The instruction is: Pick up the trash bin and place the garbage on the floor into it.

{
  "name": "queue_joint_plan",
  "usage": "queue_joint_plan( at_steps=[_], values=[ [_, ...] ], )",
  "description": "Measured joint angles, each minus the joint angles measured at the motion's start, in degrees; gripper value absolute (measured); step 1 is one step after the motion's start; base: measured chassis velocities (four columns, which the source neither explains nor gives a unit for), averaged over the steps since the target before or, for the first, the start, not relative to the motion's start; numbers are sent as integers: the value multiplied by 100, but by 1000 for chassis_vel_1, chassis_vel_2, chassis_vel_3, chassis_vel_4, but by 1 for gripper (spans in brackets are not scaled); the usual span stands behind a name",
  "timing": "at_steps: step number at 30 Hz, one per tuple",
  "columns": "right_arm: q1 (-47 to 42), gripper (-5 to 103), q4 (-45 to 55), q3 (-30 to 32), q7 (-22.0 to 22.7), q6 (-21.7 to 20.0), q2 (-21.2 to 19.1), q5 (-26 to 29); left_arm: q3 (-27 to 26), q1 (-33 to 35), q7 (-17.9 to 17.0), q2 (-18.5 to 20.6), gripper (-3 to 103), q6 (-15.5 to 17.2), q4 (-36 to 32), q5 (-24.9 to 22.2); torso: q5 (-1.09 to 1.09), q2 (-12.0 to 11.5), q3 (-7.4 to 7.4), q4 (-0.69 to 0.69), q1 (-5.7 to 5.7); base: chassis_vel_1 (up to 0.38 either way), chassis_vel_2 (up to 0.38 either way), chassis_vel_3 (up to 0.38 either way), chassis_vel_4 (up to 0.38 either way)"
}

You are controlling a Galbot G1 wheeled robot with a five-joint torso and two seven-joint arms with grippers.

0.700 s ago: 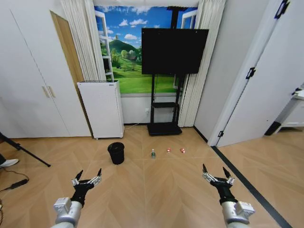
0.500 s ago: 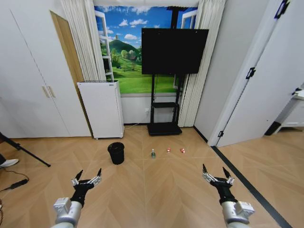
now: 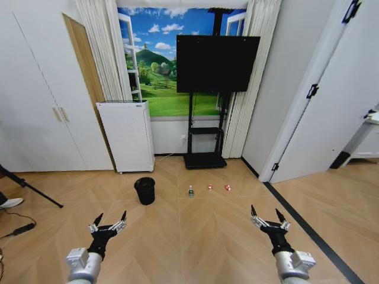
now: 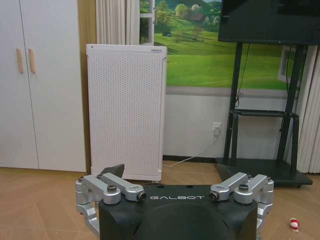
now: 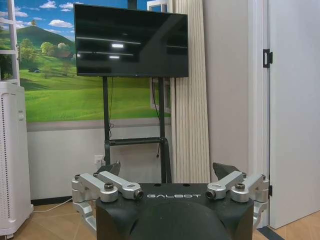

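Left wrist view: end effector [image 4: 175, 192] body hides the trash bin.

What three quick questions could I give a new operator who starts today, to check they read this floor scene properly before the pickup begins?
1. True or false: the trash bin lies tipped over on the floor.
2. Which item lies nearest the bin? A) bottle B) red-and-white wrappers C) TV stand
3. Fill in: the left gripper and right gripper are both ____ and hold nothing.

Key: 1 false, it stands upright. 2 A. 3 open.
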Motion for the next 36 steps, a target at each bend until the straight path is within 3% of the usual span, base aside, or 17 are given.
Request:
queue_joint_plan(
  at_steps=[24, 36],
  values=[
    [71, 100, -85, -77, -90, 10, 69, -7, -10, 87, 58, -113, 100, -5, -38, 156, 0, 0, 0, -1, -1, -3, 2, 1, -2],
    [107, 100, -104, -115, -95, 37, 80, -32, -43, 228, 62, -185, 100, -20, -181, 192, -1, 0, 1, 0, 0, -151, 142, 157, -151]
  ],
)
